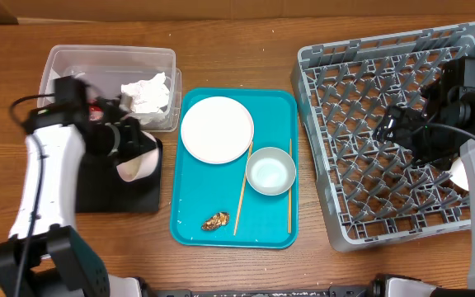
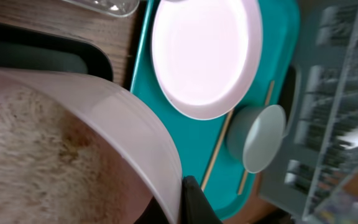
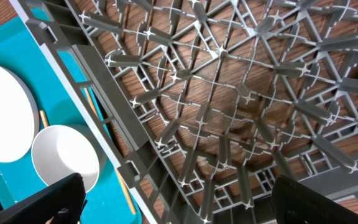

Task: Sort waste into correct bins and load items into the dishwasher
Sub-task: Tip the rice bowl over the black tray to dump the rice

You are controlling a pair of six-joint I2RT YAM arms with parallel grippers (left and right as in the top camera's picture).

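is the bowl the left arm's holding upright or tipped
Tipped: the bowl lies on its side above the black tray, with rice showing inside.

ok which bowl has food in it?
The bowl held by the left gripper over the black tray; the small bowl on the teal tray is empty.

Brown wooden desk [image 1: 246,49], grain running left-right. Four things sit directly on it. Clear tub [image 1: 110,51] at far left, toward the back. Black tray [image 1: 122,196] just in front of the tub, edges touching or nearly so. Teal serving tray [image 1: 275,115] in the middle, close beside both. Grey dish rack [image 1: 313,140] on the right, slightly rotated, narrow strip of wood between it and the teal tray.
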